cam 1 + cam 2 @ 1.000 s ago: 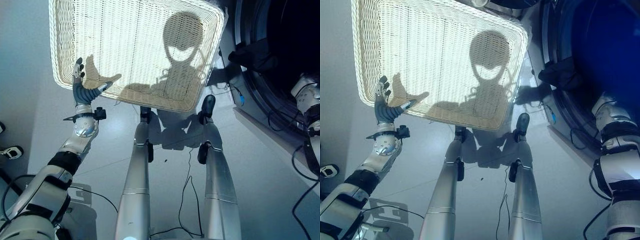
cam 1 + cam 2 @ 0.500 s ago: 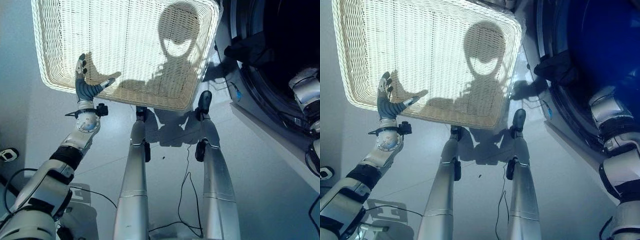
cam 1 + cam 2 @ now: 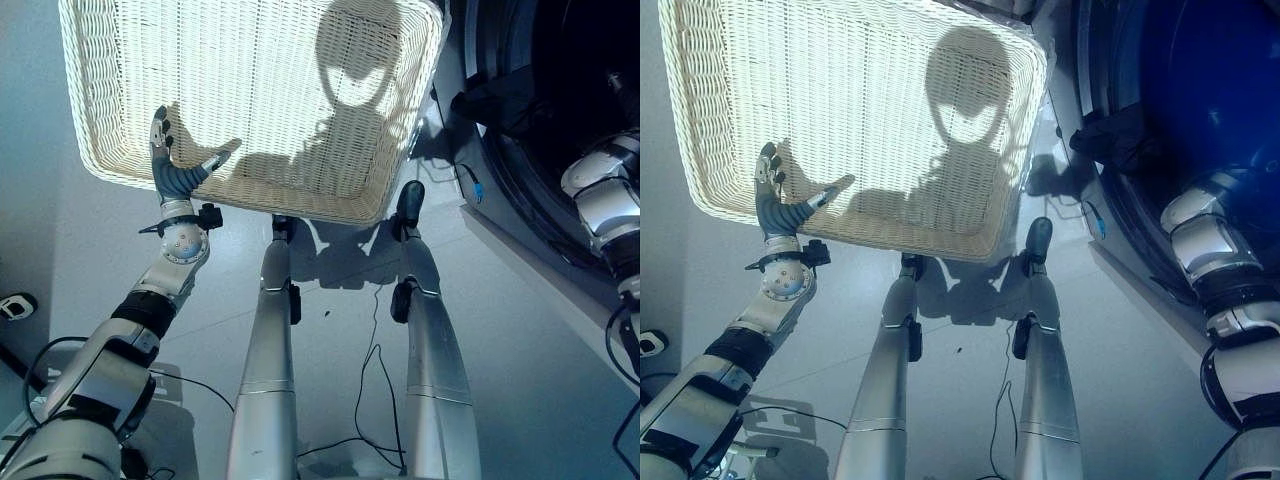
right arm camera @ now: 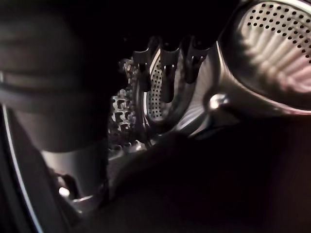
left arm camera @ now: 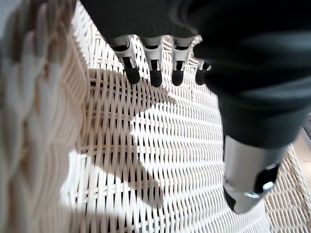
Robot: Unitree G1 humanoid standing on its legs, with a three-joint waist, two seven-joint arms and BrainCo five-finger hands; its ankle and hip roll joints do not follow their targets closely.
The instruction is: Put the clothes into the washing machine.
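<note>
Reaching deeper into the dark washing machine drum [image 4: 272, 43], our right hand [image 4: 165, 73] hangs relaxed; left hand [image 3: 172, 170] spread over the white wicker basket [image 3: 110, 170].

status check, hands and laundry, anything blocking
Left robot hand open over the wicker basket. Right robot hand open inside the washer drum. Dark cloth at the washer door.
</note>
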